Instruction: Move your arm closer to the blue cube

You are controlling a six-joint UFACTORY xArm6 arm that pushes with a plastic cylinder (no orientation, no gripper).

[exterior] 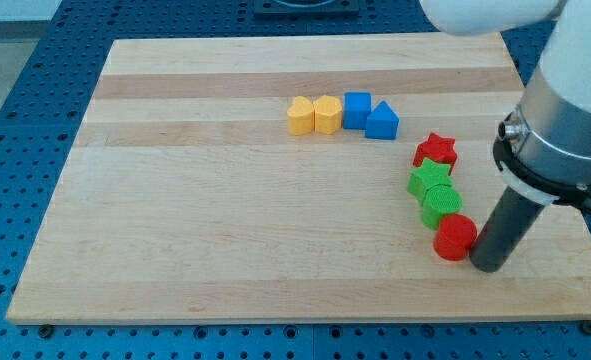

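My tip (487, 266): bare dark rod end, grips nothing, on pale wooden board (225, 250) near view's bottom right, just beside red cylinder block (455, 238), contact uncertain. Blue cube block (356, 110): well apart, toward view's top left of tip. Cube touches yellow hexagonal block (327, 115) on view's left, blue triangular block (382, 122) on view's right. Green blocks, red star between.

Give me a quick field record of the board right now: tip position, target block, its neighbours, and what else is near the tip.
tip: my tip at the view's lower right, just right of the red cylinder
target: blue cube, upper middle, far from tip
target neighbours: yellow hexagon block on its left, blue triangle block on its right
row end: yellow heart block
column above red cylinder: green cylinder, green star, red star
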